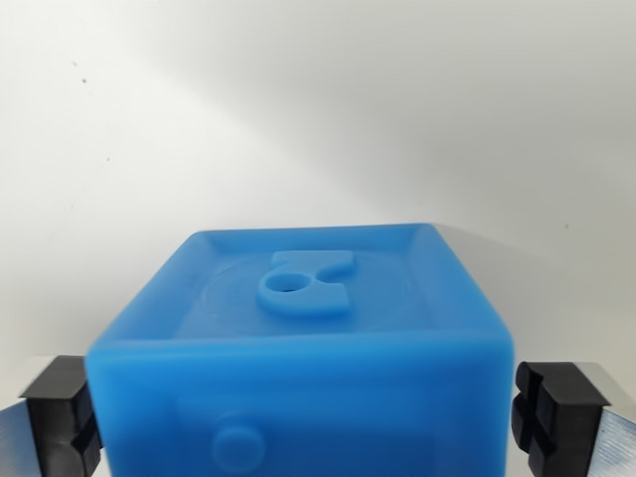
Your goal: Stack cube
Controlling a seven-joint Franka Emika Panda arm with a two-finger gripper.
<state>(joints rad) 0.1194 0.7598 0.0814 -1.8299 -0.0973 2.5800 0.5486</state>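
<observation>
A blue cube (298,348) fills the lower middle of the wrist view, very close to the camera. Its top face carries a raised round mark with a hole, and a round stud shows on its near face. My gripper (303,417) straddles the cube. The left black pad (62,412) and the right black pad (552,412) stand just beside the cube's two sides, so the gripper looks not yet shut on it. The cube's near corners hide the contact faces and its underside. No second cube is in view.
A plain white surface (318,119) with a few tiny specks spreads behind and around the cube. A soft grey shadow falls across its upper right.
</observation>
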